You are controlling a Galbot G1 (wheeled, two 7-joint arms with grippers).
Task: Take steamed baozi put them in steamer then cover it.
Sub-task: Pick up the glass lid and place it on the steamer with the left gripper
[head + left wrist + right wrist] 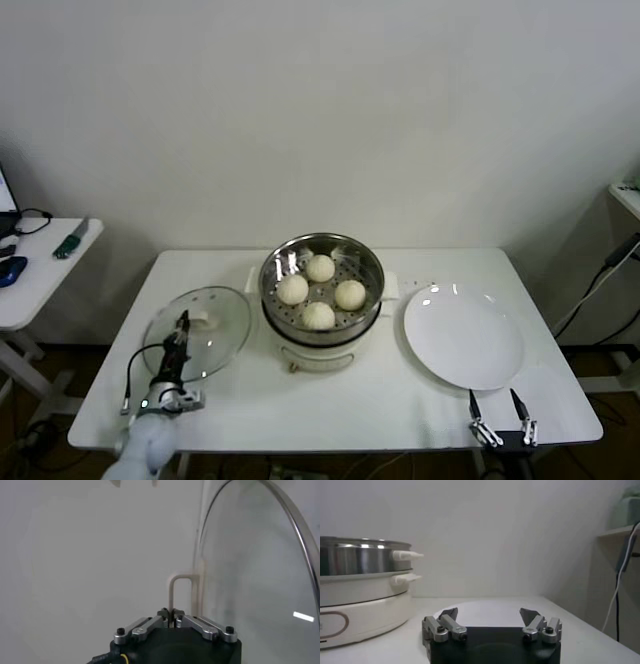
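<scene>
Cover (205, 322) | glass, rigid, fragile, slippery; best gripped at handle (181, 592) | left tool (181, 330) clenched on handle | right tool (500, 412) released, parked

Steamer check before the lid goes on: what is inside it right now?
Four baozi sit on the perforated floor of the steamer, uncovered. Whatever lies beneath that floor, inside the white pot base, is hidden.

Cover (260, 570) cut off in left wrist view
</scene>
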